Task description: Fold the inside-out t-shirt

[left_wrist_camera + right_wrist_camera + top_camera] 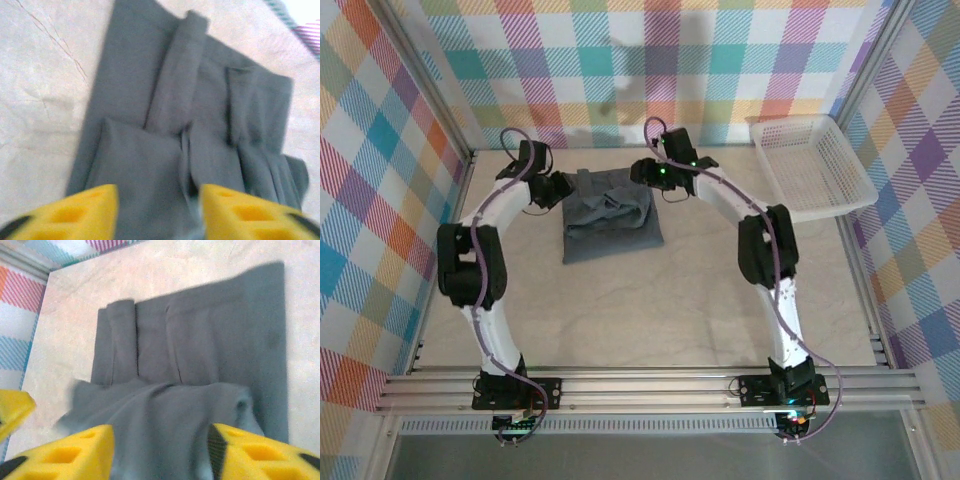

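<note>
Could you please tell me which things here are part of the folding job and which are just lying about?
Part of the job:
- t-shirt, partly folded
- left claw
- right claw

Lying about:
- white mesh basket, apart at the table's far right

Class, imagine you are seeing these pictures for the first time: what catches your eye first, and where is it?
A dark slate-grey cotton t-shirt, folded into a wrinkled rectangle, lies mid-table toward the far wall. Both arms bend in over its far edge, the left tool at its left corner and the right tool at its right, their yellow fingers spread over cloth in the wrist views. A white plastic mesh basket sits at the far right corner.
</note>
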You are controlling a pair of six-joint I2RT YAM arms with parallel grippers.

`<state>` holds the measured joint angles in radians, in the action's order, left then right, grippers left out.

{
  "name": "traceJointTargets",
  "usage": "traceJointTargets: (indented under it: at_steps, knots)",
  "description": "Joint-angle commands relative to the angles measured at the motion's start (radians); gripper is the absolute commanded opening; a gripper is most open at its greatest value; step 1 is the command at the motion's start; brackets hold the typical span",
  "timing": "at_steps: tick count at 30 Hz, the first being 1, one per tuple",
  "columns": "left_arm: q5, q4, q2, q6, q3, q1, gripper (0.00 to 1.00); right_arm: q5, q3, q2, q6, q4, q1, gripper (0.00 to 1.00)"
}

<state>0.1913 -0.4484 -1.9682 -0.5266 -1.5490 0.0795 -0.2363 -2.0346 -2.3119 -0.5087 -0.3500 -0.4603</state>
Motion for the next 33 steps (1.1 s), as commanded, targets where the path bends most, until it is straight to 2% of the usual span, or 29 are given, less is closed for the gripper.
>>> traceJointTargets:
  at_steps: [1,4,8,11,13,15,17,18,19,21,22,25,28,31,33]
  knots:
    - [0.040,-0.011,0.030,0.047,0.011,-0.010,0.67,-0.027,0.000,0.024,0.038,-0.124,0.020,0.60]
    - [0.031,0.005,0.146,0.036,0.155,-0.017,0.70,0.015,0.216,0.170,0.056,-0.061,0.030,0.66]
    - [0.063,0.106,0.327,-0.032,0.455,-0.014,0.70,-0.021,0.574,0.316,0.022,0.121,0.035,0.64]
    - [0.076,0.146,0.375,-0.056,0.586,-0.009,0.67,-0.077,0.669,0.305,-0.005,0.172,0.025,0.62]
    - [0.085,0.162,0.368,-0.058,0.625,-0.009,0.66,-0.110,0.673,0.275,-0.022,0.186,0.016,0.59]
    - [0.097,0.200,0.338,-0.061,0.633,-0.009,0.61,-0.121,0.657,0.242,-0.035,0.201,0.005,0.52]
    - [0.125,0.227,0.295,-0.064,0.628,-0.009,0.51,-0.127,0.635,0.208,-0.059,0.202,0.002,0.35]
    - [0.138,0.231,0.276,-0.067,0.625,-0.009,0.42,-0.122,0.628,0.201,-0.076,0.196,0.002,0.24]
    - [0.152,0.228,0.265,-0.061,0.622,-0.009,0.34,-0.112,0.626,0.200,-0.088,0.185,0.003,0.18]
    - [0.170,0.225,0.272,-0.058,0.642,-0.007,0.06,-0.085,0.650,0.227,-0.094,0.169,0.004,0.02]
    - [0.174,0.226,0.291,-0.061,0.664,-0.007,0.00,-0.081,0.673,0.249,-0.093,0.168,0.003,0.00]
    - [0.193,0.198,0.399,-0.091,0.762,0.016,0.00,-0.099,0.797,0.348,-0.084,0.174,0.002,0.00]
    - [0.127,0.083,0.581,-0.125,0.892,0.114,0.00,-0.121,0.978,0.474,-0.064,0.176,-0.013,0.00]
    - [0.108,0.050,0.812,-0.236,1.063,0.229,0.00,-0.107,1.163,0.608,-0.065,0.149,-0.046,0.02]
    - [0.082,-0.001,0.961,-0.314,1.124,0.305,0.26,-0.112,1.220,0.685,-0.069,0.085,-0.066,0.23]
